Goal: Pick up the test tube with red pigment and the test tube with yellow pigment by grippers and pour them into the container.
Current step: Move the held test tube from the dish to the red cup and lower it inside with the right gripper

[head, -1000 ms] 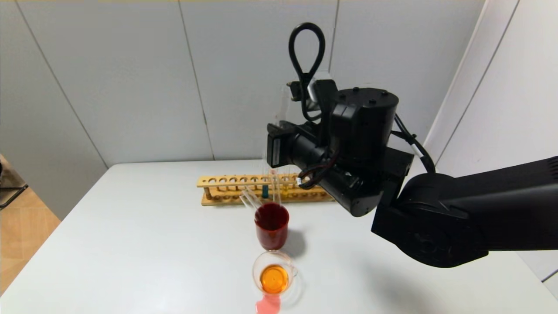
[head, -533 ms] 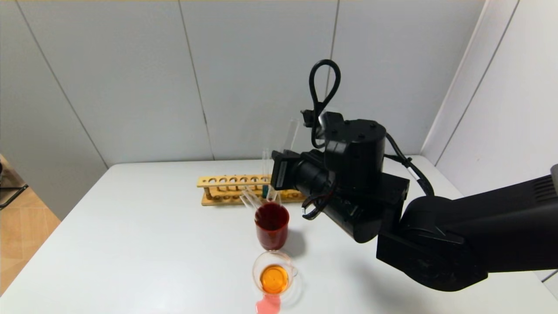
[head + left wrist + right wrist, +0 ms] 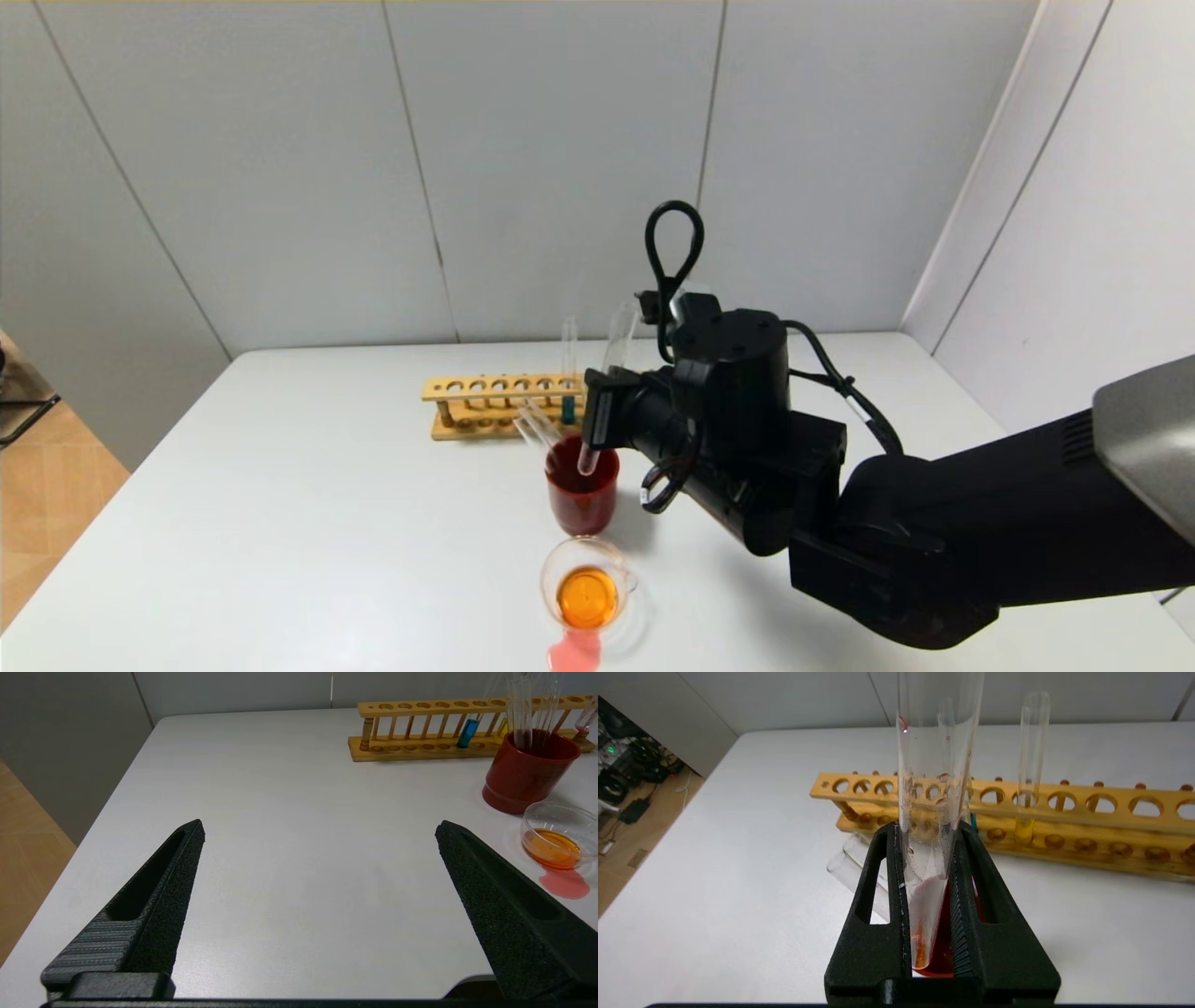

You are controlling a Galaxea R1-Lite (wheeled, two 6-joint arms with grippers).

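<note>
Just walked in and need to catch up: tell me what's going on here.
The right gripper holds an almost empty test tube, its bottom end over the dark red cup, where other used tubes stand. The glass dish holds orange liquid, with a pink spill beside it. The left gripper hangs open, away from the work.

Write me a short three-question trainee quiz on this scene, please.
1. True or false: the left gripper grips a tube.
2. What colour is the liquid in the container?
3. The test tube held by the right gripper points its bottom end into which? A) red cup B) container C) wooden rack

Key: 1 false, its jaws stand open and empty; 2 orange; 3 A.
</note>
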